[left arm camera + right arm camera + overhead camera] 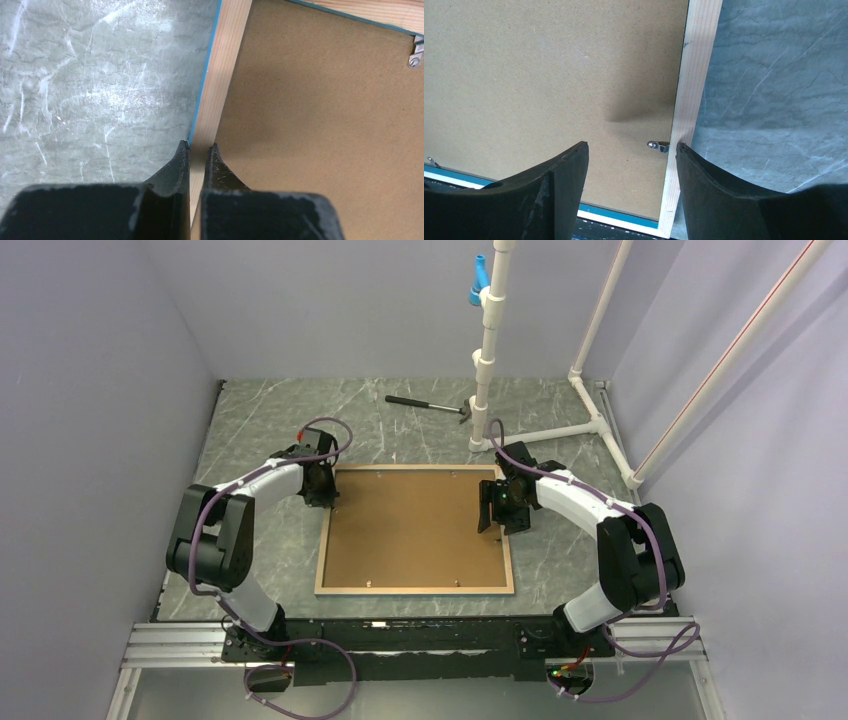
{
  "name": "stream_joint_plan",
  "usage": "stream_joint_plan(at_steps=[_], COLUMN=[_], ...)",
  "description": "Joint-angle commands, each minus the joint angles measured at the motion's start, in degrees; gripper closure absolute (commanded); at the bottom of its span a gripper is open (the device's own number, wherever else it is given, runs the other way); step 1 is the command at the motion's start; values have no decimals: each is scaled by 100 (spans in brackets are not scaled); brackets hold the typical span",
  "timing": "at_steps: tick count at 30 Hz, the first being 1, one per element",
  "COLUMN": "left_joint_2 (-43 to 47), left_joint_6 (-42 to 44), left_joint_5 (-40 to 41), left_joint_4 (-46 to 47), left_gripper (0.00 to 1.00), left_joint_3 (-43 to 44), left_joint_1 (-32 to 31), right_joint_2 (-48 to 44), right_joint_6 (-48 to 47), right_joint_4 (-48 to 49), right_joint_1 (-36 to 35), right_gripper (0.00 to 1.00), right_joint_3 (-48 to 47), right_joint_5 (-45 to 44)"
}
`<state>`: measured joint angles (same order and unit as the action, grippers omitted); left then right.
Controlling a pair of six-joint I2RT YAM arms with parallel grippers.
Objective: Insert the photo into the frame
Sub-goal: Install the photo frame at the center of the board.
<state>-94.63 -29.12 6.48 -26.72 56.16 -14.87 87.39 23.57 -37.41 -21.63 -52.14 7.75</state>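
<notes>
The frame (415,590) lies back up on the table, its light wood rails around the brown backing board (415,525). The photo is not visible in any view. My left gripper (325,490) is at the frame's left rail near the far corner. In the left wrist view it (199,146) is closed to a narrow gap with the wood rail (225,65) between its tips. My right gripper (497,515) is over the right rail. In the right wrist view it (631,145) is open above a small metal clip (659,145) on the rail (696,65).
A hammer (425,405) lies at the back of the marbled table. A white pipe stand (487,360) rises behind the frame's far right corner. Another metal clip (416,52) sits on the far rail. Purple walls close in both sides.
</notes>
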Motion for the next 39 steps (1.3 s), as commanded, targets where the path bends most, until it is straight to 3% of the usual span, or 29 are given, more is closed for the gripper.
stream_joint_plan(at_steps=[1, 7, 10, 16, 25, 32, 33, 35, 39], left_joint_2=[222, 451, 446, 250, -180, 222, 328, 588, 1293], left_joint_6=[-164, -305, -324, -304, -291, -261, -255, -231, -173], left_joint_5=[-84, -285, -341, -204, 127, -58, -78, -104, -182], left_joint_4=[-229, -181, -171, -184, -332, -363, -398, -483, -614], left_gripper=[98, 57, 51, 61, 98, 100, 99, 86, 47], left_joint_3=[-91, -87, -72, -126, -186, -221, -224, -220, -288], left_joint_1=[-6, -7, -5, -15, -68, -77, -77, -77, -85], right_joint_2=[70, 73, 92, 115, 89, -35, -60, -109, -169], right_joint_6=[-28, -37, -48, -63, -85, -59, -55, -50, 1], right_joint_4=[115, 137, 153, 174, 143, 66, 59, 54, 107], right_joint_1=[23, 16, 18, 17, 17, 19, 20, 20, 19], right_gripper=[33, 33, 33, 33, 33, 33, 33, 33, 32], right_joint_3=[-9, 52, 67, 98, 116, 170, 195, 257, 380], right_joint_5=[95, 104, 135, 157, 140, 156, 168, 170, 235])
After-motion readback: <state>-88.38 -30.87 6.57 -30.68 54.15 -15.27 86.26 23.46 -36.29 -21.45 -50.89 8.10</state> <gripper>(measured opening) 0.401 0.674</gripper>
